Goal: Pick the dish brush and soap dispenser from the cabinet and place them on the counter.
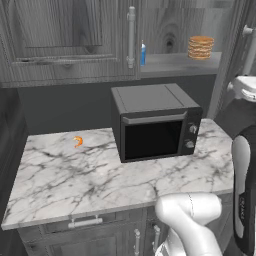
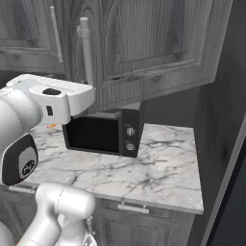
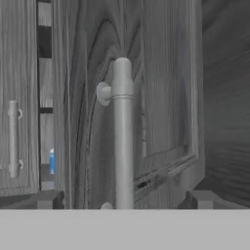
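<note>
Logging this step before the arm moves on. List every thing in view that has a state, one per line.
Right cabinet door: swung open, shelf exposed.
Left cabinet door: closed.
Soap dispenser: upright on the cabinet shelf.
Stack of tan discs: upright on the same shelf.
Microwave: door shut, on the counter.
Gripper: open, fingertips either side of the open door's bar handle, holding nothing.

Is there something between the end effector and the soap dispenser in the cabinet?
Yes. The half-open cabinet door with its bar handle stands right before the open end effector. The soap dispenser sits on the shelf behind it.
</note>
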